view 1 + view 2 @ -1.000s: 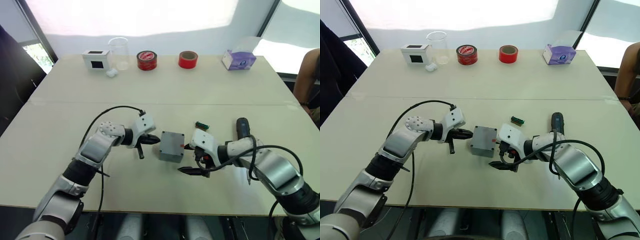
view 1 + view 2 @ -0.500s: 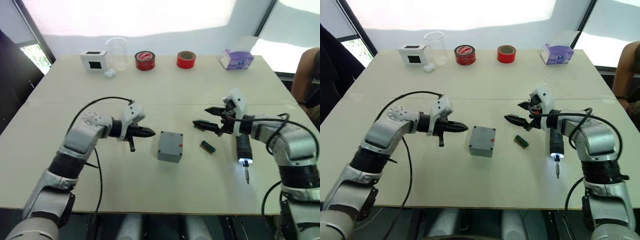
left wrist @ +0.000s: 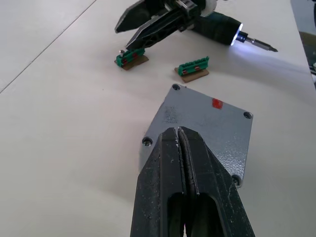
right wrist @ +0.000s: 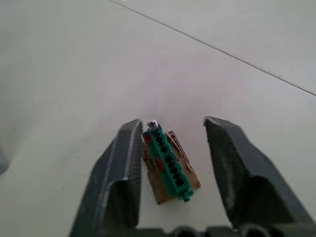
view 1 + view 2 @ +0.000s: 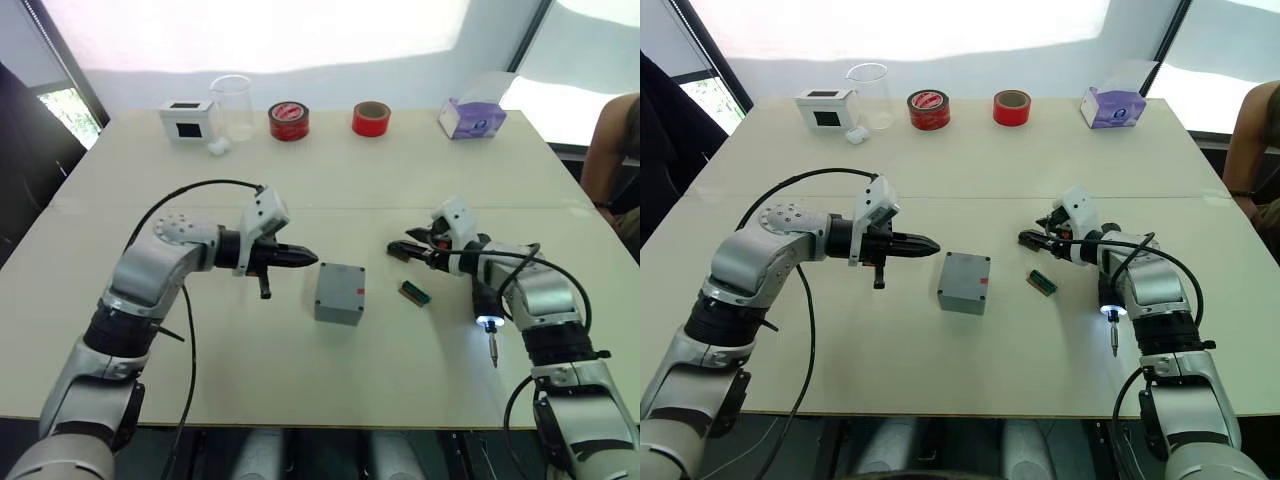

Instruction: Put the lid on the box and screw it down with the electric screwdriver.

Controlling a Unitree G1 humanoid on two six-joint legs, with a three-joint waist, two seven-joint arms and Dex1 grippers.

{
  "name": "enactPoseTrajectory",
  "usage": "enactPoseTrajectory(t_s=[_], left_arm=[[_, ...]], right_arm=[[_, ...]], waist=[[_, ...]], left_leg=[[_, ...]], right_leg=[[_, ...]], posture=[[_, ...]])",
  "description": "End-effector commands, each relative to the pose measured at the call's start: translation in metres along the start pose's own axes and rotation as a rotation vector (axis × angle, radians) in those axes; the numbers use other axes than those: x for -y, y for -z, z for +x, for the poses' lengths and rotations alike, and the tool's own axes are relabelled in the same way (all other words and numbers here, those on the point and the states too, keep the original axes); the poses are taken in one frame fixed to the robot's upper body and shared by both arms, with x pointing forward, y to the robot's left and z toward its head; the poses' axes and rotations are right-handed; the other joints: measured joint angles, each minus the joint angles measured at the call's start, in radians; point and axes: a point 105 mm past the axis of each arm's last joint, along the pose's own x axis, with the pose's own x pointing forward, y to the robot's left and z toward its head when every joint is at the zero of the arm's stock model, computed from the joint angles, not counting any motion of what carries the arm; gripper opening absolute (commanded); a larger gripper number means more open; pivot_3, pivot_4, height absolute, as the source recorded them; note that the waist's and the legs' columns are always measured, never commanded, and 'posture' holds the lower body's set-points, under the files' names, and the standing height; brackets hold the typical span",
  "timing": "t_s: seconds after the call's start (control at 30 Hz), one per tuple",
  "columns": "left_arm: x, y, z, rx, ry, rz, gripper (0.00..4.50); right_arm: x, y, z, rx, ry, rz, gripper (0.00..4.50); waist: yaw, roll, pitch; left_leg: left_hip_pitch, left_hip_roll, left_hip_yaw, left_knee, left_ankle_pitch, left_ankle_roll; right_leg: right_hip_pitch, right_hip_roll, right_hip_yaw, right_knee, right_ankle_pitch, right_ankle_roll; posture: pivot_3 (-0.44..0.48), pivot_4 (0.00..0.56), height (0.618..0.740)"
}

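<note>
The grey box [image 5: 338,306] stands mid-table with the lid [image 3: 207,123] lying flat on top, a small red mark on its face. My left gripper [image 5: 300,262] is shut and empty, its tips pointing at the box from just to its left, a small gap away. The electric screwdriver [image 5: 482,296] lies on the table to the right, light on at its tip, beside my right forearm. My right gripper [image 4: 173,123] rests low over the table right of the box. It is open, its fingers straddling a small green connector [image 4: 168,165]; one finger touches it.
A second green connector [image 5: 414,293] lies between the box and the screwdriver. Along the far edge stand a white box with a black screen [image 5: 188,118], a clear beaker [image 5: 236,105], two red tape rolls [image 5: 288,120], and a purple tissue box [image 5: 470,118]. A person's arm [image 5: 610,150] is at the right.
My right gripper left the box's right side, swung right and came down around a green connector, its fingers narrowing. The left gripper rose beside the box. The camera view shifted.
</note>
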Motion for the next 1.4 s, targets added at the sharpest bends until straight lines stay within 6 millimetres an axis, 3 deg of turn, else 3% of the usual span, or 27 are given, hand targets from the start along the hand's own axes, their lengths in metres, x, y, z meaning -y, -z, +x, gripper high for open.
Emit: enactPoseTrajectory(t_s=[0.03, 0.93, 1.03, 1.1, 1.4], left_arm=[[0.001, -0.007, -0.005, 0.02, -0.015, 0.025, 0.0], [-0.003, 0.006, 0.002, -0.003, -0.038, 0.014, 0.0], [-0.003, 0.007, 0.002, -0.004, -0.039, 0.013, 0.0], [-0.003, 0.007, 0.002, -0.005, -0.04, 0.013, 0.0], [-0.003, 0.007, 0.001, -0.005, -0.044, 0.01, 0.0]], right_arm=[[-0.004, -0.011, 0.0, 0.04, -0.022, -0.041, 1.41], [-0.003, -0.009, 0.013, 0.052, -0.009, -0.053, 1.41], [-0.003, -0.008, 0.013, 0.048, -0.01, -0.057, 0.8], [-0.003, -0.007, 0.013, 0.043, -0.013, -0.06, 0.06], [-0.007, -0.008, 0.012, 0.052, -0.028, -0.067, 0.06]], waist=[[-0.003, 0.0, 0.0], [-0.002, 0.0, 0.0], [-0.002, 0.0, 0.0], [-0.002, 0.0, 0.0], [-0.002, 0.0, 0.0]], left_leg=[[0.0, 0.0, 0.0, 0.0, 0.0, 0.0], [0.0, 0.0, 0.0, 0.0, 0.001, -0.002], [0.0, 0.0, 0.0, 0.0, 0.001, -0.002], [0.0, 0.0, 0.0, 0.0, 0.001, -0.002], [0.0, 0.0, 0.0, 0.0, 0.001, -0.002]], right_leg=[[0.0, 0.0, 0.0, 0.0, 0.0, 0.0], [0.0, 0.0, 0.0, 0.0, 0.0, 0.0], [0.0, 0.0, 0.0, 0.0, 0.0, 0.0], [0.0, 0.0, 0.0, 0.0, 0.0, 0.0], [0.0, 0.0, 0.0, 0.0, 0.0, 0.0]], posture=[[0.0, 0.15, 0.74], [0.0, 0.15, 0.74], [0.0, 0.15, 0.74], [0.0, 0.15, 0.74], [0.0, 0.15, 0.74]])
